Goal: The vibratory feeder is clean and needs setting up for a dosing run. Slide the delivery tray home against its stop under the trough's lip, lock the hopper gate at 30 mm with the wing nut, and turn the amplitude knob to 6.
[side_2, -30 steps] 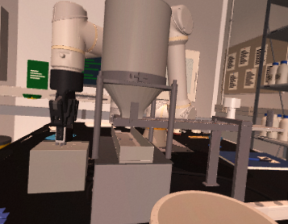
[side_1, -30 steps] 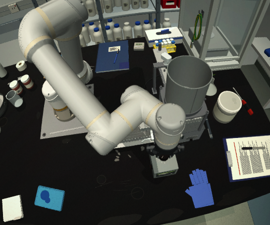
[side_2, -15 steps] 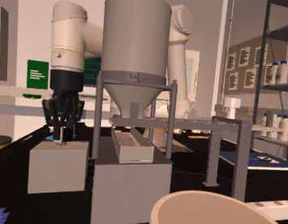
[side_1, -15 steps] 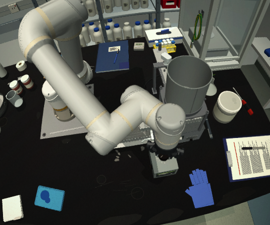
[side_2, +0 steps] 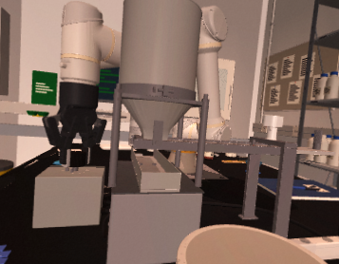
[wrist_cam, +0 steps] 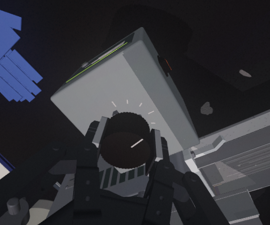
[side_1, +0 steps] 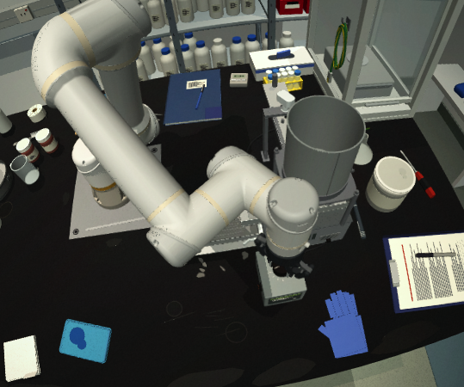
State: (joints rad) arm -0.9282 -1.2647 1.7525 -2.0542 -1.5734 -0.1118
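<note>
The black ribbed amplitude knob [wrist_cam: 126, 146] sits on top of the grey controller box [wrist_cam: 121, 100], with a white pointer line on its cap and white tick marks around it on the box. The box [side_2: 68, 195] stands on the black bench in front of the feeder. The grey hopper [side_1: 322, 142] rises behind on its frame, over the trough [side_2: 155, 173]. The wing nut is hidden by the arm. My gripper [wrist_cam: 127, 145] points straight down over the box and is open around the amplitude knob.
The feeder base [side_2: 152, 223] stands right beside the controller box. A blue glove [side_1: 343, 324] lies on the bench just past it, with a clipboard [side_1: 436, 268] further out. A white tub [side_1: 390, 182] and a screwdriver [side_1: 419, 174] lie beside the hopper. Small grey granules [side_1: 201, 268] are scattered nearby.
</note>
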